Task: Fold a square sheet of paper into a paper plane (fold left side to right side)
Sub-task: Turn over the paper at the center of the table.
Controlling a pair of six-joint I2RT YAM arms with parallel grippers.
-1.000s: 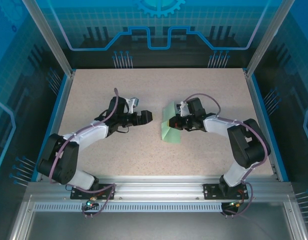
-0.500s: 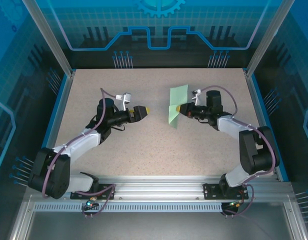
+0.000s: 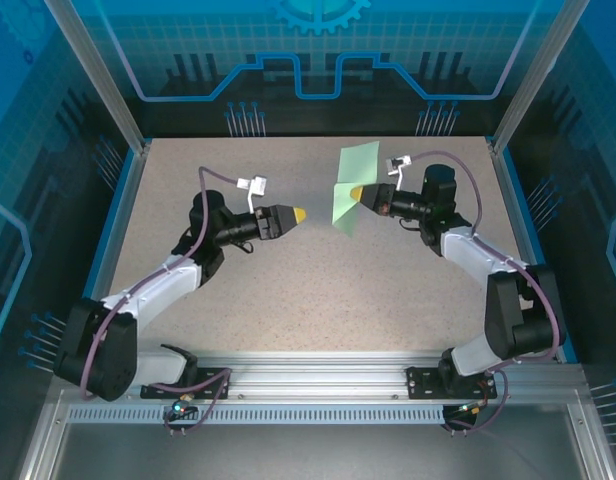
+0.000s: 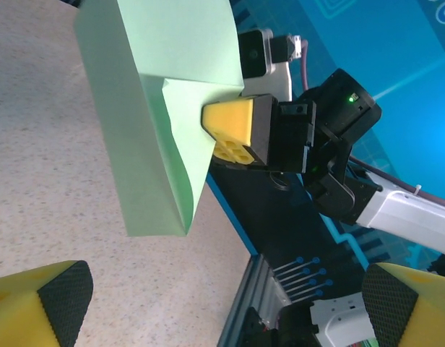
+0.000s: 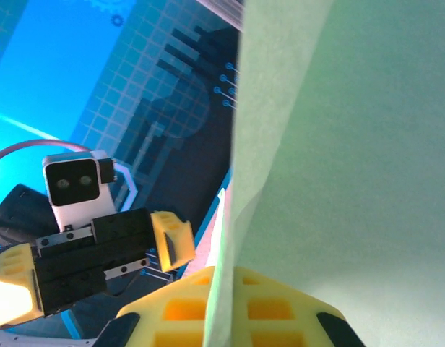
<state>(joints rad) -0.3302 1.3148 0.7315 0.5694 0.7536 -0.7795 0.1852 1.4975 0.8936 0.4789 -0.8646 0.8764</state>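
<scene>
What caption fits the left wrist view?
Right gripper, jaws shut, holds the folded mint-green paper above the table.

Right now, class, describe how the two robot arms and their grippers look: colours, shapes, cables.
Both arms, left arm and right arm, have white links, bulky black joints and a looping mauve cable. The left gripper and right gripper are black blocks with yellow wedge fingers; a white camera box sits on each wrist.

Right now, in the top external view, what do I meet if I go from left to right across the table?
left arm → left gripper, open → square sheet of paper → right gripper, shut on the sheet → right arm
</scene>
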